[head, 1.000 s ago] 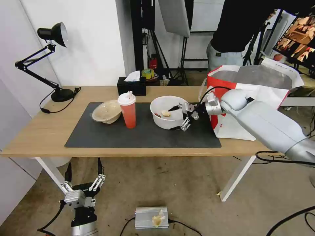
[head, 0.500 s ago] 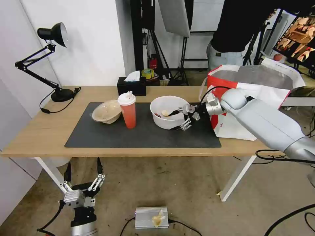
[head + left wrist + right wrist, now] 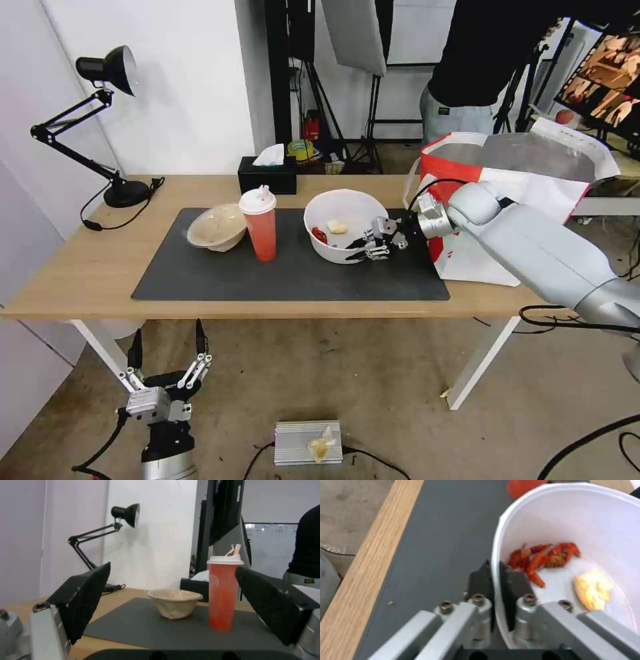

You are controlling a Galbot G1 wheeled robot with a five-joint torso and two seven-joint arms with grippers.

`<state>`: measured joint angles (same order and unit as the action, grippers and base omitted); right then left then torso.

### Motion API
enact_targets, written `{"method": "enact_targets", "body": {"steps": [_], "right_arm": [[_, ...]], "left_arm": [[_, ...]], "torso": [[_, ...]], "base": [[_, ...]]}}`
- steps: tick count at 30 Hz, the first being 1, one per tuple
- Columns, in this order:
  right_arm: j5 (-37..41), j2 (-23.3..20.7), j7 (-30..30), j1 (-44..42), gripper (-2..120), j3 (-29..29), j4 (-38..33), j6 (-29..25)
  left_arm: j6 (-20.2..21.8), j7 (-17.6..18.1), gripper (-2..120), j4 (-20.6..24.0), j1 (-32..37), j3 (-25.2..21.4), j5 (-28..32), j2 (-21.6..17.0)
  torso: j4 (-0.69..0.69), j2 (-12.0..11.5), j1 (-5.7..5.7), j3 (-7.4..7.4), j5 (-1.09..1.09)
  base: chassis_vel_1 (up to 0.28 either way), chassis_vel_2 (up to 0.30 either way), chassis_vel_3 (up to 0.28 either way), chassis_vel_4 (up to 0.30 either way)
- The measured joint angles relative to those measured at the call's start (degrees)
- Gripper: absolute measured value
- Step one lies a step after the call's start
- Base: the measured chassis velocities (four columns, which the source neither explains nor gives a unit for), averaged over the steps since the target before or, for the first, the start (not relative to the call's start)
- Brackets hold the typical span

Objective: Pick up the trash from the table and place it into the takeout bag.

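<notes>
Left claw (image 3: 167, 343) hung in front of the surface's near edge, higher than the tabletop, fingers spread wide and gripping nothing. Through its wrist view, the dark pads framed the beige shallow paper bowl (image 3: 174, 602) and the red drink cup (image 3: 222, 595).

On the surface (image 3: 87, 267), toward the left of the dark grey mat (image 3: 293, 277), sat the paper bowl (image 3: 217, 227), with the red cup (image 3: 259, 223) upright just beside it on the right, white lid on. Behind them, at the far edge of the wood, stood a black tissue box (image 3: 267, 175). Further left, a black desk lamp (image 3: 107, 127) stood on the wood.

Right of the cup, on the mat, rested the large white round bowl (image 3: 337, 223), tilted with its opening turned toward the head camera, red scraps (image 3: 541, 558) and a pale piece (image 3: 593, 590) lying inside. Right claw (image 3: 363, 245) clenched on the bowl's rim at its near-right side, one finger inside the wall and one outside, as seen in the right wrist view (image 3: 495, 580). Whether the bowl's base touched the mat could not be told with certainty.

At the far right stood the takeout bag (image 3: 507, 200), red and white, mouth open, foil lining showing, on the surface's right end.
</notes>
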<state>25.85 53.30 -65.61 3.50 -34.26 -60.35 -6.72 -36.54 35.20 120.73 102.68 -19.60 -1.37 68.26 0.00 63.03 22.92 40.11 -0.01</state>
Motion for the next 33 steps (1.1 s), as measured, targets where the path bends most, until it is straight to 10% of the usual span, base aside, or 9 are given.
{"method": "enact_targets", "body": {"steps": [33], "right_arm": [[5.43,-1.47,2.19,4.13,0,0.86,-1.1,0.13]], "left_arm": [[-0.81,0.0,100,0.04,0.32,-0.55,-0.21,0.13]], "torso": [[0.0,-0.02,0.0,0.0,0.0]], "base": [[0.0,0.0,0.0,0.0]]}}
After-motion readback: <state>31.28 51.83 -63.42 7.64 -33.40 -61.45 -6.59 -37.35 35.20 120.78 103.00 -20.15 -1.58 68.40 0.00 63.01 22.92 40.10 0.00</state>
